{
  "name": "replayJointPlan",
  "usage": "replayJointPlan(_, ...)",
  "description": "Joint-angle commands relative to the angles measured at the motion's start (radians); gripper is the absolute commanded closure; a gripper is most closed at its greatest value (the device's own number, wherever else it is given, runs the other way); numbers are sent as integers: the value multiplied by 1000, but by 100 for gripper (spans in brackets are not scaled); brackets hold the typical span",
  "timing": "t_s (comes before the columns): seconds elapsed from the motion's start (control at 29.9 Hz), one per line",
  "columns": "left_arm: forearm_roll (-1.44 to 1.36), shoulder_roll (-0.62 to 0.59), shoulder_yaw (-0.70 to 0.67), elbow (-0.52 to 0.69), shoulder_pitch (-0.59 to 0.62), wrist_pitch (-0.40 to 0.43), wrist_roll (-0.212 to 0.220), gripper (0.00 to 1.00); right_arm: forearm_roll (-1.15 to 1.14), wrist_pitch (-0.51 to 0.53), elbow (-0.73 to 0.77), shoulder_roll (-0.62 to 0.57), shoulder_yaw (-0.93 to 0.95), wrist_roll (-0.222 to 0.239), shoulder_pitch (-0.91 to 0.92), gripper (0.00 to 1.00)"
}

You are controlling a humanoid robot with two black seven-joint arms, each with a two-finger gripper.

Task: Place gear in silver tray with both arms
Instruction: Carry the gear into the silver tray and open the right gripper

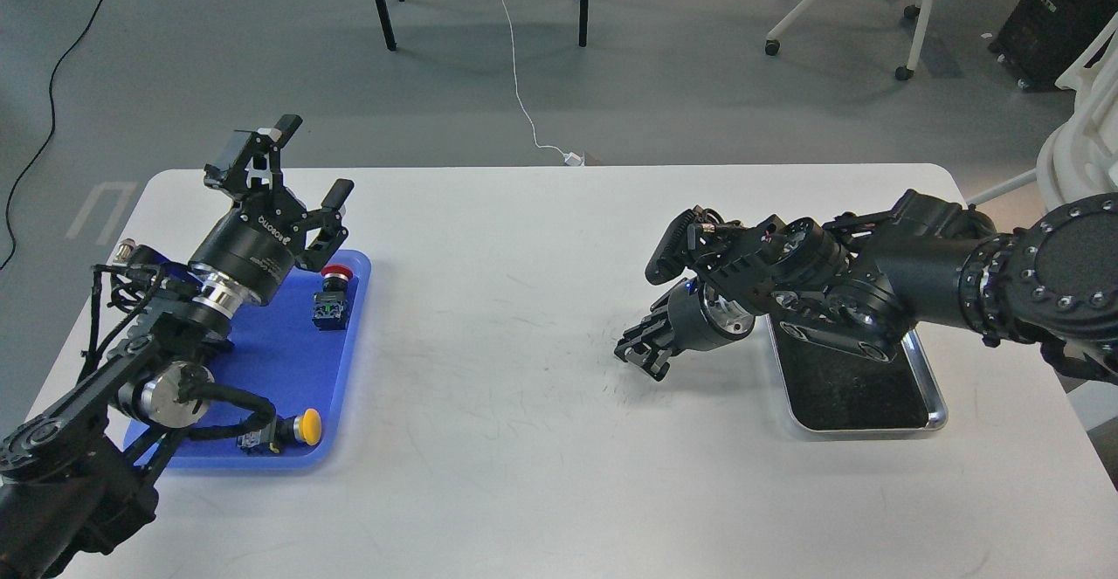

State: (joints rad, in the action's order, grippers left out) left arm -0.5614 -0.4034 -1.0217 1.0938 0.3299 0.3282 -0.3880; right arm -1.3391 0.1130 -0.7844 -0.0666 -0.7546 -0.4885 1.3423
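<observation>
The silver tray [940, 406] lies on the right side of the white table, its dark bottom bare where it shows; my right arm covers its far end. My right gripper [637, 350] hangs just above the table, left of the tray. Its fingers are close together on a small dark toothed piece, the gear [625, 341], which is barely distinguishable. My left gripper [316, 156] is open and empty, raised over the far end of the blue tray.
The blue plastic tray [288, 361] at the left holds a red-capped switch [334, 275] and a yellow-capped switch [306, 427]. My left arm lies over the blue tray's left side. Chairs and cables are on the floor beyond the table.
</observation>
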Motion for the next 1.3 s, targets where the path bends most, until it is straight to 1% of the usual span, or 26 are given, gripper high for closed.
replayJointPlan(0.0, 0, 0, 0, 1, 0, -1, 1, 1, 3, 1, -12, -10, 1, 0, 8, 84)
replayJointPlan(0.07, 0, 0, 2, 1, 0, -2, 1, 1, 3, -1, -22, -31, 5, 0, 20, 84)
replayJointPlan(0.2, 1, 0, 3, 6, 0, -2, 3, 1, 3, -7, -96, -125, 15, 0, 83, 84)
replayJointPlan(0.37, 1, 2, 9, 6, 3, 0, 5, 1, 6, -7, -173, -300, 89, 0, 118, 84)
replayJointPlan(0.57, 1, 2, 17, 8, 3, 11, 6, 1, -11, -6, -314, -565, 92, 0, 109, 84)
replayJointPlan(0.7, 0, 2, 18, 8, 3, 14, 6, 1, -58, -6, -320, -662, 87, 0, 39, 83)
replayJointPlan(0.8, 0, 3, 18, 8, 3, 15, 6, 1, -60, -12, -317, -691, 92, 0, -20, 83)
replayJointPlan(0.94, 0, 5, 17, 9, 3, 15, 6, 1, -61, -27, -305, -697, 93, 0, -75, 83)
replayJointPlan(1.14, -3, 21, 17, 12, 5, 14, 6, 1, -61, -27, -282, -674, 95, 0, -113, 83)
replayJointPlan(1.27, -5, 25, 18, 14, 3, 14, 6, 1, -61, -29, -257, -656, 95, 0, -130, 80)
